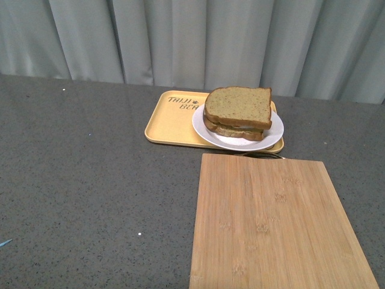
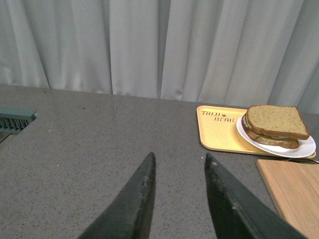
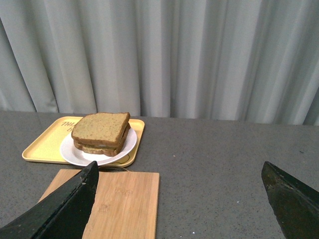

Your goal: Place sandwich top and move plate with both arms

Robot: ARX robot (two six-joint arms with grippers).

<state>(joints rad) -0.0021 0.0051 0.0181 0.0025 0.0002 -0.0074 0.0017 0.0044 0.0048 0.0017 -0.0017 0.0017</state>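
Bread slice: the sandwich top (image 1: 237, 105) is laid flat on the lower slice (image 1: 239, 130), so the sandwich is closed; a pale filling is seen between the two, too thin to be identified.
Plate: the white plate (image 1: 272, 137) is set on the right end of the yellow tray (image 1: 165, 120), its rim reaching past the tray's near right corner.
Tray: it is placed toward the far edge of the grey worktop (image 1: 90, 174), just before the curtain (image 1: 192, 39); dark lettering is seen near its far edge.
Board: a wooden cutting board (image 1: 274, 223) is laid on the worktop just on the near side of the tray, reaching to the near edge.
Left gripper: the left gripper (image 2: 178, 158) is held above bare worktop, well apart from the tray; its jaws are parted with nothing between them.
Right gripper: the right gripper (image 3: 179, 169) is spread wide and empty, above the worktop beside the board.
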